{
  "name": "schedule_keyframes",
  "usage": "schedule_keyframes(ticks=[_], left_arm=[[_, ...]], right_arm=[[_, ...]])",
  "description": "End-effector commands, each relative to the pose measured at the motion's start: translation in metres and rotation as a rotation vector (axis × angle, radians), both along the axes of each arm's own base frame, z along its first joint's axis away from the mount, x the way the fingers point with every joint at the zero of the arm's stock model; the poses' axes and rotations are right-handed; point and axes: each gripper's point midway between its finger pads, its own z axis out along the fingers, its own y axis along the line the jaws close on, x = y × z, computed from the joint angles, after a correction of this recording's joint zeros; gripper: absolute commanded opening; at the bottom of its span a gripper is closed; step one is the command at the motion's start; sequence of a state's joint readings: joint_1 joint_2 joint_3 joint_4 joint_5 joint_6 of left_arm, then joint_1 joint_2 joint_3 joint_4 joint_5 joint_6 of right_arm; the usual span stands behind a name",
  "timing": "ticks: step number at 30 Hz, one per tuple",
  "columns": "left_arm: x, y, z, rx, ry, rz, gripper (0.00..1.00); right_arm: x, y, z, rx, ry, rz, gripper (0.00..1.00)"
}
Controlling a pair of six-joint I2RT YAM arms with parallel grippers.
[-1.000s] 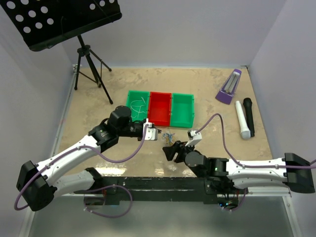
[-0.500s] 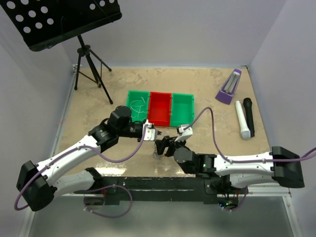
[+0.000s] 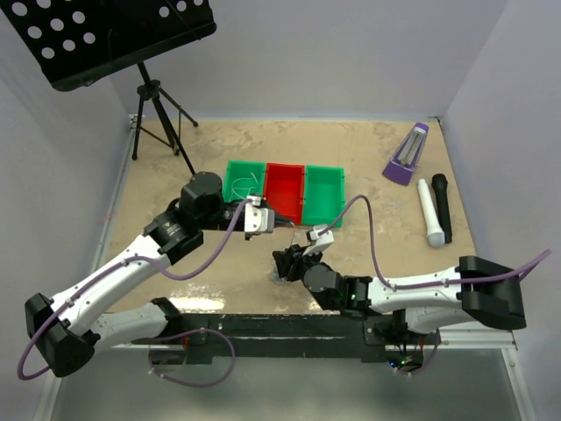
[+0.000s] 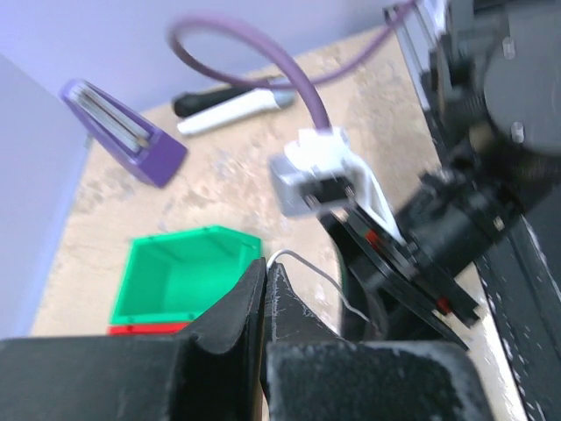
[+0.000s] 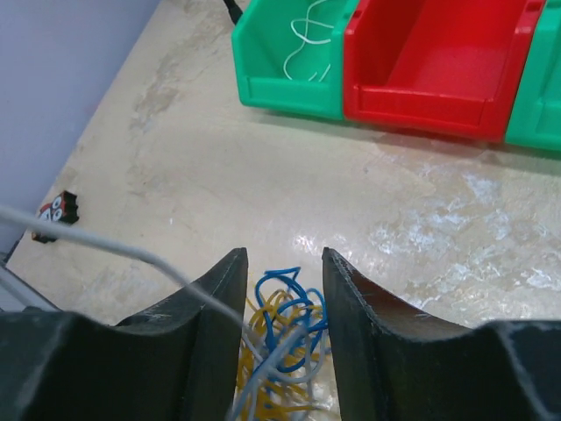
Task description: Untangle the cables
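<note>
Two tools are splitting the job: left tool (image 4: 266,263) is pinching the white cable (image 4: 308,261) tight and holding it raised, while right tool (image 5: 280,256), narrowly parted, is straddling the blue-yellow tangle (image 5: 282,326) on the table (image 5: 263,175) near-centre, likely anchoring it.

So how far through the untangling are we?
Done: one white cord lies in the left green bin. In hand: the left gripper is shut on a white strand running to the knot, which the open right gripper straddles. Left: the blue cord and yellow cord there are tangled.
</note>
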State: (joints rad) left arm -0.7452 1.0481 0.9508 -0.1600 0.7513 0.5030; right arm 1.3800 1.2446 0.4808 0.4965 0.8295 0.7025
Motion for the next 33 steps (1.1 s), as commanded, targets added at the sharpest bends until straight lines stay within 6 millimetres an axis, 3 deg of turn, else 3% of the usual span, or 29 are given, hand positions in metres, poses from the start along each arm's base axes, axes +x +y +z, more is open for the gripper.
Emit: schedule_keyframes(ticks=[1, 10, 18, 24, 27, 29, 33], left_arm=[[0.005, 0.002, 0.096, -0.196, -0.131, 0.047, 0.00], [0.017, 0.027, 0.211, -0.405, -0.357, 0.211, 0.00], [0.034, 0.082, 0.320, -0.688, -0.570, 0.514, 0.00], [0.018, 0.122, 0.389, -0.823, -0.797, 0.633, 0.00], [0.010, 0.131, 0.411, -0.852, -0.860, 0.644, 0.00], [0.007, 0.130, 0.414, -0.841, -0.861, 0.630, 0.00], [0.005, 0.112, 0.393, -0.745, -0.817, 0.537, 0.00]], right_arm=[[-0.003, 0.000, -0.014, 0.045, 0.056, -0.002, 0.43], [-0.011, -0.005, -0.044, 0.043, 0.123, 0.007, 0.43], [-0.016, -0.002, -0.070, 0.021, 0.181, 0.007, 0.44], [-0.018, -0.001, -0.083, 0.012, 0.209, 0.011, 0.44], [-0.020, -0.002, -0.089, 0.002, 0.224, 0.012, 0.44], [-0.022, -0.001, -0.093, -0.006, 0.234, 0.015, 0.44], [-0.019, -0.005, -0.080, 0.005, 0.214, 0.009, 0.52]])
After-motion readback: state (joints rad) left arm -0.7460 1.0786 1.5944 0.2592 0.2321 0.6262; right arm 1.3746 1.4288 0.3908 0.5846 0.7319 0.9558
